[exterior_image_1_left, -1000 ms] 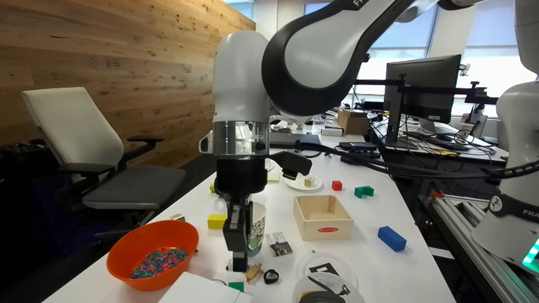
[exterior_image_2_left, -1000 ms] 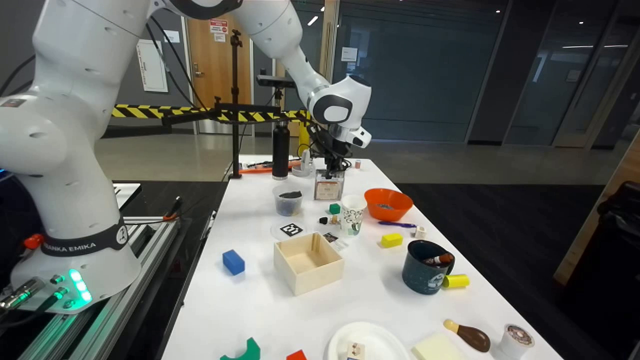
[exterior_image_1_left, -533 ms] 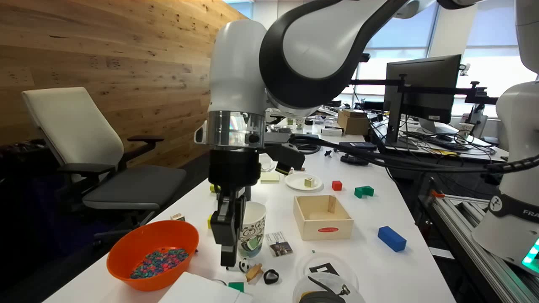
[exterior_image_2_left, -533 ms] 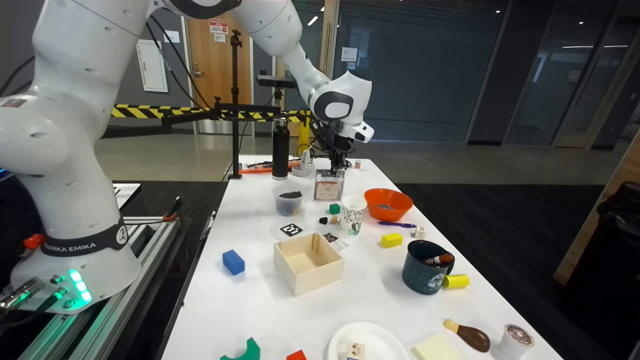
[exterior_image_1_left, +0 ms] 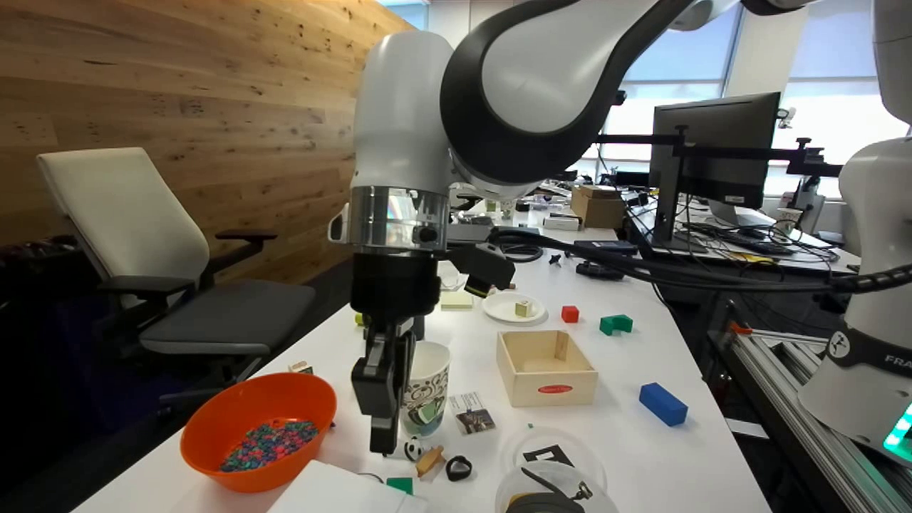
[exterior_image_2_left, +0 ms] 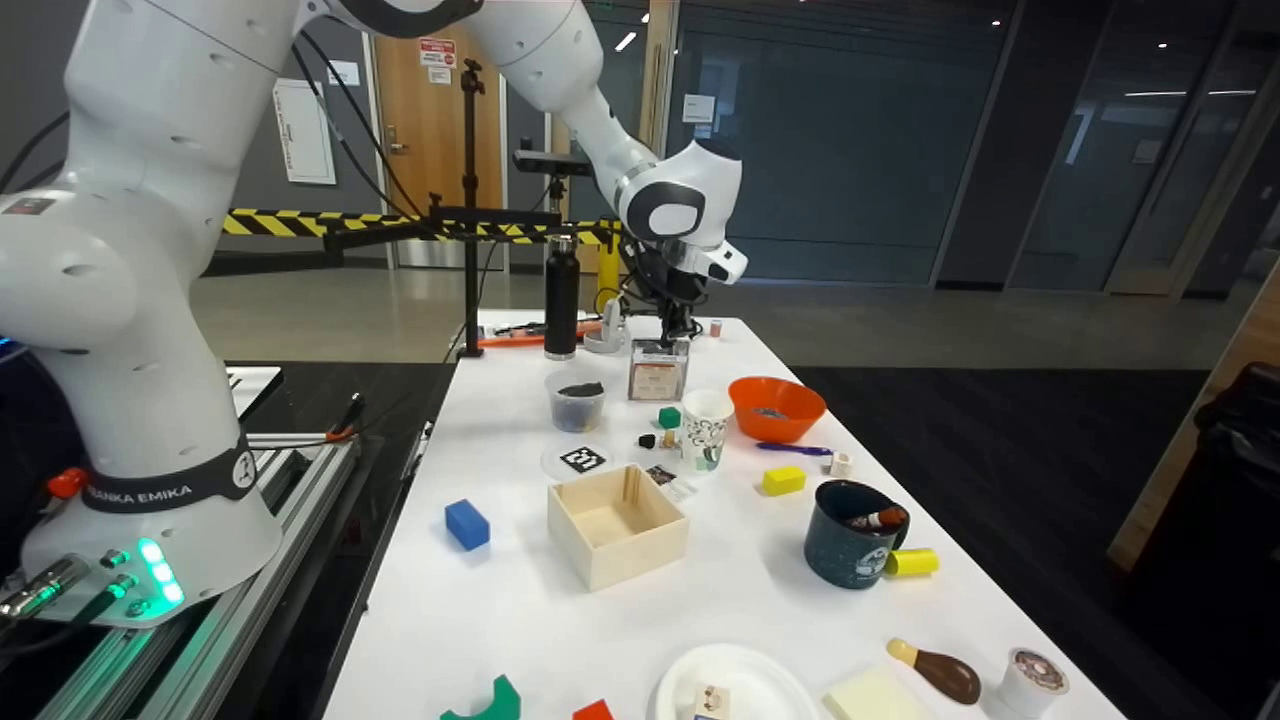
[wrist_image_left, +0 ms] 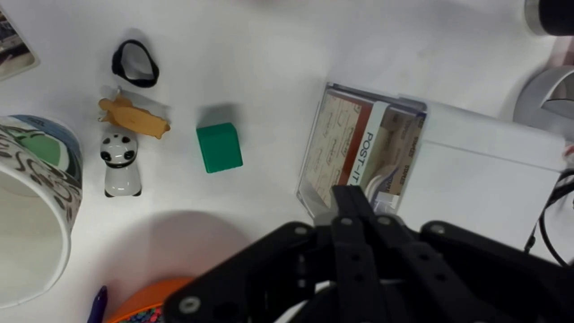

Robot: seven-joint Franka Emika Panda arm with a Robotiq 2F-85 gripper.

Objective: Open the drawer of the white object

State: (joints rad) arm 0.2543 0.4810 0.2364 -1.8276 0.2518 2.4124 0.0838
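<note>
Item under inspection: a white drawer unit [wrist_image_left: 480, 193], occupying the right of the wrist frame, with its clear plastic drawer [wrist_image_left: 312, 197] projecting to the left, at right of centre. In an exterior view the drawer's front wall [exterior_image_2_left: 657, 380] shows near mid-frame. The drawer stands drawn out, contents exposed: a strip [wrist_image_left: 365, 148] lettered POST-IT and brown packs [wrist_image_left: 407, 152] lettered STAPLES. The task is judged at or near completion; whether full travel is reached cannot be determined.

The gripper [wrist_image_left: 352, 196] is closed, its fingers [wrist_image_left: 341, 206] together with nothing between them, overlapping the drawer's lower end in the wrist frame. Contact cannot be confirmed.

Handling, assessed: drawer stiff, smooth, slippery and light, its load apparently small stationery; thin walls may crack under a hard squeeze or sideways force. The white drawer unit also appears light and may slide with the drawer. Recommended hold: the inner face of the front wall, at mid-width, hooked by the closed fingers and drawn leftward in the wrist frame, without twisting.
</note>
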